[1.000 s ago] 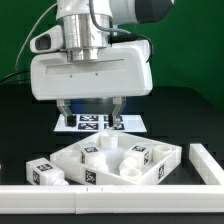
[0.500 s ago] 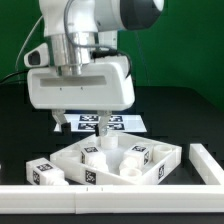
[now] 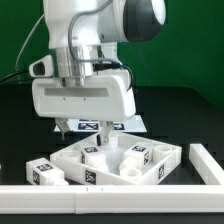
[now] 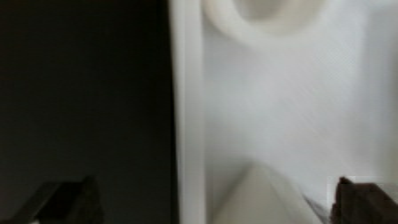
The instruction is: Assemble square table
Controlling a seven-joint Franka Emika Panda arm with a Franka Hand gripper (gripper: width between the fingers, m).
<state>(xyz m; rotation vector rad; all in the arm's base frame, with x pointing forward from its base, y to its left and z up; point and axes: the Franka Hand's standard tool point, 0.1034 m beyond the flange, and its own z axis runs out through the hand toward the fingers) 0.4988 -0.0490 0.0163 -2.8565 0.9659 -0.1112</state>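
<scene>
Reaching for the tabletop (image 3: 172, 162): your gripper (image 3: 84, 130) is wide open and empty.
The white rail (image 3: 100, 195) lies along the table's near edge. Behind it, at the exterior view's left, a leg (image 3: 45, 172) sits beside the tabletop, which rests mid-table. Your gripper hangs over the tabletop's far-left rim, with the marker board (image 3: 125, 125) beyond. Your next move is probably to descend astride that rim, then close.

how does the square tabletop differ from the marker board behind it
The square tabletop has a raised rim and holds loose legs; the marker board is flat and bears only printed tags. The tabletop sits in front; the marker board lies behind, partly hidden by the gripper. Both are white.
</scene>
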